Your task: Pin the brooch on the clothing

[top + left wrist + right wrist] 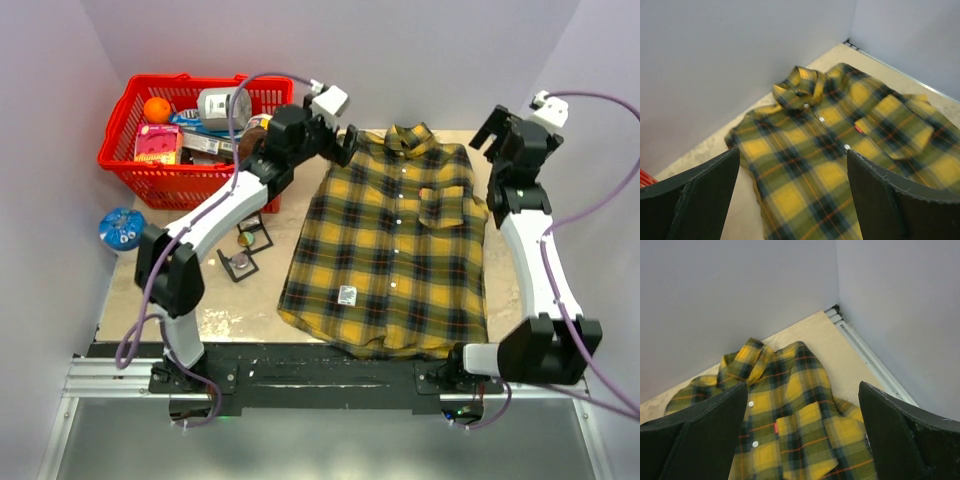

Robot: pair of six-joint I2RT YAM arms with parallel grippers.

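Observation:
The yellow-and-dark plaid shirt [395,250] lies flat and buttoned on the table, collar at the far side, chest pocket [447,205] on its right and a white label [347,295] near the hem. Two small dark square items [245,250] lie on the table left of the shirt; they may be brooches, too small to tell. My left gripper [343,146] is open and empty above the shirt's left shoulder; its wrist view [792,160] looks down on the collar [805,82]. My right gripper [492,138] is open and empty just to the right of the right shoulder [802,390], not over the pocket [805,427].
A red basket [125,160] with an orange, a can and packets stands at the back left, close behind my left arm. A blue round object [122,228] lies at the left edge. Walls close in at the back and on both sides.

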